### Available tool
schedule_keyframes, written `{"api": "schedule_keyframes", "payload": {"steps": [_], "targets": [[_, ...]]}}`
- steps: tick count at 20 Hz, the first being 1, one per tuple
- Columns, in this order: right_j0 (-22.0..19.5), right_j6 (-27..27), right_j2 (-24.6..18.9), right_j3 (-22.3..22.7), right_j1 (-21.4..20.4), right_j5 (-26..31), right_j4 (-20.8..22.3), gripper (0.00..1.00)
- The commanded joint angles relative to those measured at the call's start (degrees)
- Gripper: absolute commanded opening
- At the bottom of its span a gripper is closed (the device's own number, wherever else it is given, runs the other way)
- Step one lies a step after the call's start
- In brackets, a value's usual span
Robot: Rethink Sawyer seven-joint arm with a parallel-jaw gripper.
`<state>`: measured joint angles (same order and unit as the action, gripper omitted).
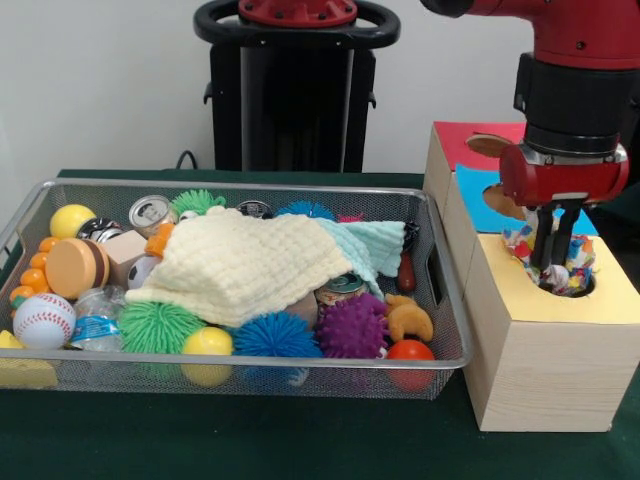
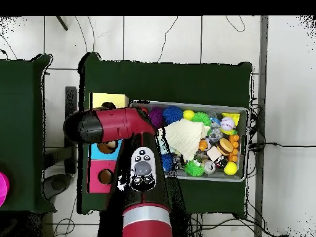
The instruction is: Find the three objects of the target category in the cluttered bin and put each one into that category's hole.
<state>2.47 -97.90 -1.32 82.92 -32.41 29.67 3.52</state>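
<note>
My gripper (image 1: pixel 553 262) hangs straight down into the hole (image 1: pixel 588 288) in the yellow-topped wooden box (image 1: pixel 545 360). Its fingers are close together, shut on the small white dotted cloth (image 1: pixel 520 240), which bunches around them at the hole's mouth. The wire mesh bin (image 1: pixel 250 358) stands left of the box. The large cream waffle cloth (image 1: pixel 245 265) lies spread over its middle, and the pale teal cloth (image 1: pixel 375 245) pokes out from under its right edge. In the overhead view the arm (image 2: pixel 117 126) hides the gripper and the hole; the cream cloth (image 2: pixel 183 136) shows in the bin (image 2: pixel 244 112).
Blue-topped (image 1: pixel 475 195) and red-topped (image 1: pixel 455 140) boxes stand behind the yellow one. The bin holds spiky balls (image 1: pixel 350 325), a baseball (image 1: pixel 42 318), cans (image 1: pixel 150 212), a toy croissant (image 1: pixel 410 318) and other toys. The pedestal (image 1: pixel 295 90) stands behind the bin.
</note>
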Motion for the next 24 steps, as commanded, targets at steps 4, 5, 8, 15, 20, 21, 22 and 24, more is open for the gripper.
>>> {"api": "schedule_keyframes", "payload": {"steps": [4, 5, 8, 15, 20, 21, 22, 24], "targets": [[2.2, -10.1, 2.5, -0.9, 5.7, -2.4, 1.7, 0.0], [2.3, -10.2, 2.5, -1.3, 6.3, -3.0, 1.4, 0.0], [3.0, -11.8, 2.6, -2.1, 8.3, -5.7, 0.3, 0.0], [2.5, -11.8, 2.2, -2.1, 10.8, -11.6, -1.1, 0.0], [1.8, -10.9, 2.1, -0.1, 11.1, -13.3, -1.0, 0.0], [1.8, -10.8, 2.1, 0.0, 11.1, -13.4, -1.0, 0.0], [1.7, -10.8, 2.0, 0.4, 10.8, -13.5, -1.2, 0.0], [1.7, -10.8, 2.3, 0.7, 10.5, -13.3, -1.4, 0.0]]}}
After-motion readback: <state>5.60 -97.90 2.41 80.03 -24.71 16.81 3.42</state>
